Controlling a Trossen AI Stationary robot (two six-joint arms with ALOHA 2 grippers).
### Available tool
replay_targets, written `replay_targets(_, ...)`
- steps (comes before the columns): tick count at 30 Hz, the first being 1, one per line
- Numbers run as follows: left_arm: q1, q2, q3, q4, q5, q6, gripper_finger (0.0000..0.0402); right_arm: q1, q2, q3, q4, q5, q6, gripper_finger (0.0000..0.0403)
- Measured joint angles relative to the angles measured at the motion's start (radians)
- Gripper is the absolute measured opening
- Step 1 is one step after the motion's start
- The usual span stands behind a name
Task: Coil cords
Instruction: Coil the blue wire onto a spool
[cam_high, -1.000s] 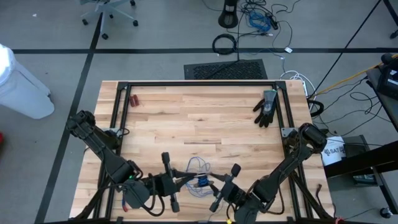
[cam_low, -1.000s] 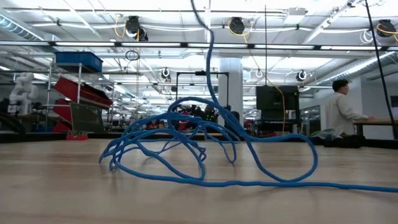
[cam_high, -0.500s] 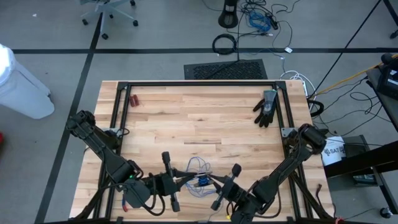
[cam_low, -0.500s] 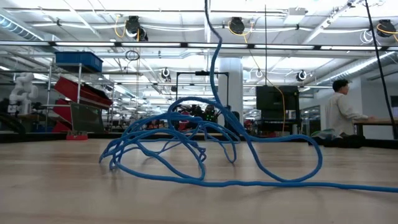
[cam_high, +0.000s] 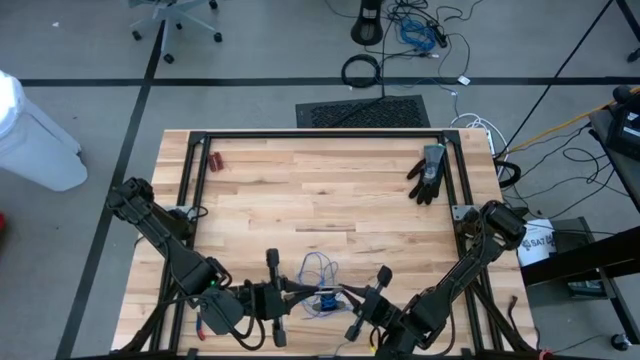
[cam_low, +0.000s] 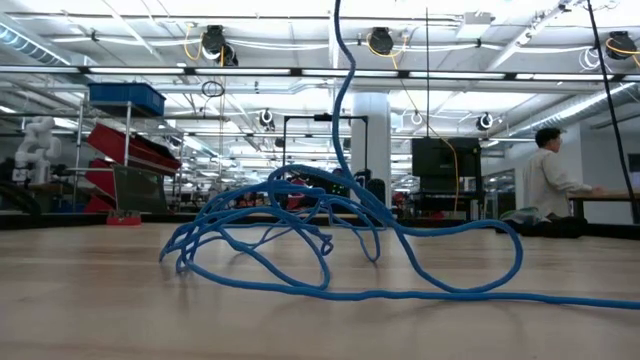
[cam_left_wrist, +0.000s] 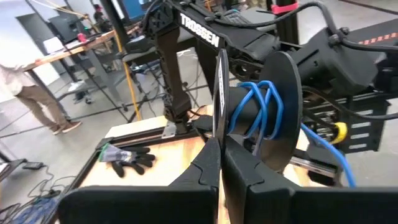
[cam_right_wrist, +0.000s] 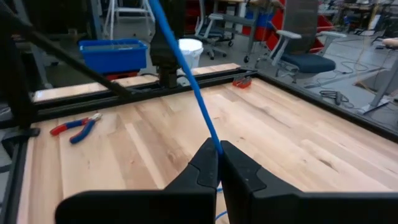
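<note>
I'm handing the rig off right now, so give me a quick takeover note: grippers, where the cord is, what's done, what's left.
Right gripper: shut on the blue cord, pinching a strand that runs up and away, near the table's front edge.
Left gripper: shut, front edge too, facing a dark spool with a few cord turns on it.
Cord: mostly a loose tangle on the table between the two arms, one strand rising out of the low view.
Done: a few turns wound.
Left: coil the tangle, probably the bulk of the job.
Black glove lies at the far right, untouched.
</note>
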Motion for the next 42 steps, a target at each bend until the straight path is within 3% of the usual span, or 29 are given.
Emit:
replay_targets(5,0.000,-0.001,0.000,-0.006,0.071,0.000,0.0006,0.007,-0.020,0.000,-0.007,0.034,0.001,0.0001)
replay_targets(11,-0.002,-0.003,0.002,-0.098,0.077,0.000,0.0006,0.027,-0.082,-0.001,-0.002,0.051,0.001,0.0000)
replay_targets(17,-0.001,-0.003,0.002,-0.200,-0.045,0.000,0.0006,0.084,-0.125,-0.001,0.059,0.066,-0.021,0.0000)
replay_targets(21,0.004,-0.003,0.002,-0.215,-0.111,0.003,0.0006,0.105,-0.125,-0.001,0.179,0.092,-0.124,0.0000)
replay_targets(30,0.017,0.007,0.002,-0.246,-0.119,0.019,0.0006,0.076,-0.125,-0.001,0.432,0.083,-0.359,0.0000)
replay_targets(36,0.036,0.024,0.002,-0.231,-0.194,0.026,0.0006,0.038,-0.125,-0.001,0.621,-0.029,-0.554,0.0000)
replay_targets(42,0.048,0.035,0.001,-0.230,-0.268,0.001,0.0006,0.010,-0.118,-0.001,0.700,-0.080,-0.628,0.0000)
